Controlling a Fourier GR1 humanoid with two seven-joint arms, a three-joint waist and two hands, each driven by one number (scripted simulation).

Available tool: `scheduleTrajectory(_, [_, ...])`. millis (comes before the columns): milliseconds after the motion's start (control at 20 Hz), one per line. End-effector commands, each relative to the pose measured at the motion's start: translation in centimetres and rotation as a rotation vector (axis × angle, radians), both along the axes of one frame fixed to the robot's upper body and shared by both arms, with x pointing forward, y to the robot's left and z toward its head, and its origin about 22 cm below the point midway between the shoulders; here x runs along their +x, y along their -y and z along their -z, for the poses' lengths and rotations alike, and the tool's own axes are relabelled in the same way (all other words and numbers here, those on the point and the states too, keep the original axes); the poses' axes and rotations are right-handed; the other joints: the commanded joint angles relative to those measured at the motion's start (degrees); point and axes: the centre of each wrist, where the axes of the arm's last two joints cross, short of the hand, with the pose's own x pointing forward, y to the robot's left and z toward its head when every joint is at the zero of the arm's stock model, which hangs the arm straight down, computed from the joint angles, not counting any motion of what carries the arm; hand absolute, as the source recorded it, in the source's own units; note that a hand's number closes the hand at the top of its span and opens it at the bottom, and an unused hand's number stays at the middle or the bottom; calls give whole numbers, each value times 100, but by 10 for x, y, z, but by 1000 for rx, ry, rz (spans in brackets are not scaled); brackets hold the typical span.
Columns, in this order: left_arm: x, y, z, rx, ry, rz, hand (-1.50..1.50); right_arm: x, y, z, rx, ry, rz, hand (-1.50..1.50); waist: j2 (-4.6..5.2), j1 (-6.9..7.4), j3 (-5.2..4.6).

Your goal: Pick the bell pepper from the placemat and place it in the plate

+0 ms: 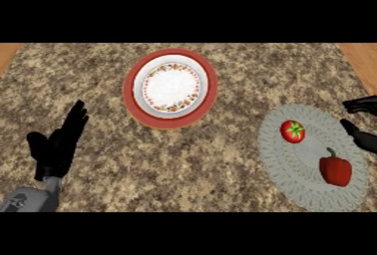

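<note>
Here's the left hand (55, 149): black all over, barely any shine, with long slim fingers that narrow to the tips. A shorter, thicker thumb comes off the side of a broad palm. Under it sits a narrow dark-grey wrist (51, 183), and then the forearm (26, 199), pale grey and blocky, with darker grey patches on its casing. Only its upper end shows at the lower edge. Now the right hand (361, 135): the same black, the same slender build, but just two dark finger shapes show at the side, the rest cut off. Any markings are too small to tell.
</note>
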Motion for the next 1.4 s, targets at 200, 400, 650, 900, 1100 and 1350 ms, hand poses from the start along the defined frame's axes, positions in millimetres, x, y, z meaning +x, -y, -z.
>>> scheduleTrajectory(200, [10,5,-17,-23,-22,23,0,-91,84,85,134,121,-43,-150,65,154,17])
scheduleTrajectory(400, [9,12,-21,-10,-37,19,0,-88,111,69,-85,63,-115,-150,53,248,3])
scheduleTrajectory(650, [18,0,-15,-27,-41,34,0,-95,111,54,-220,5,-163,-150,46,159,-13])
scheduleTrajectory(900, [3,16,-27,-15,-27,25,0,-90,108,37,-261,-60,-173,-150,33,186,-13])
scheduleTrajectory(1100, [22,8,-24,-12,-26,43,0,-68,93,20,-359,-173,-223,-150,44,192,-16])
scheduleTrajectory(1350, [18,14,-29,-15,-15,24,0,-64,66,32,-500,-228,-224,-150,39,210,-12])
